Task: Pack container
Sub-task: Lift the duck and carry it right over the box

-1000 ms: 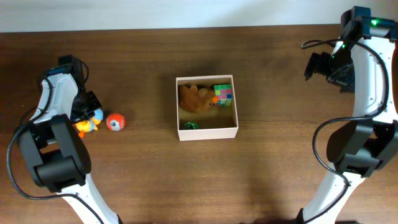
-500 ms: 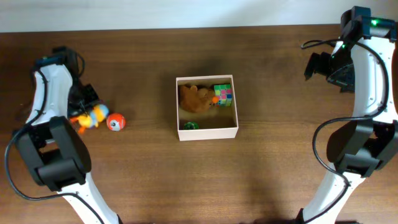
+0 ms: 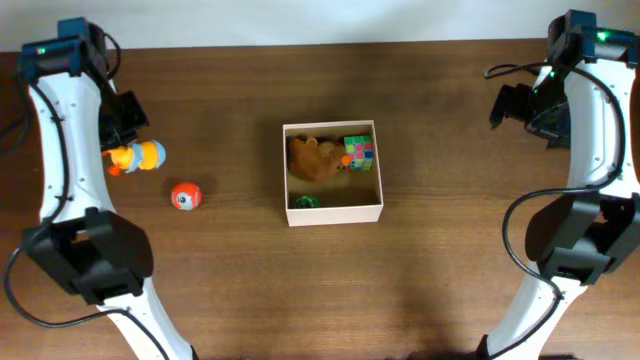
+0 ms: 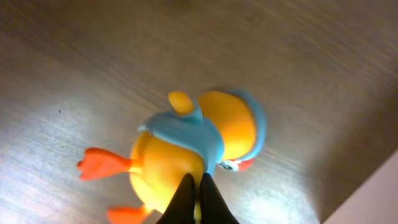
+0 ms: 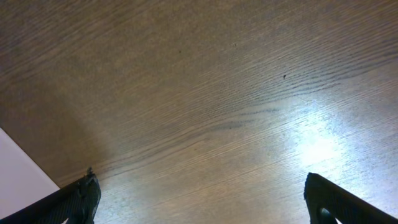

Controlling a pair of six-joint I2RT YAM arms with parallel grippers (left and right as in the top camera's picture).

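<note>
Duck is showing a yellow-orange body, a light-blue cap and scarf, and orange feet. Ball is showing orange-red with a white patch. Container is presenting white walls over a tan floor; inside, a brown plush, a cube chequered in green and pink, and a small green toy. Table is displaying dark brown wood grain. Arms are appearing white with black joints.

Even bright overhead light, glare patches on the table, soft blur in left wrist view
</note>
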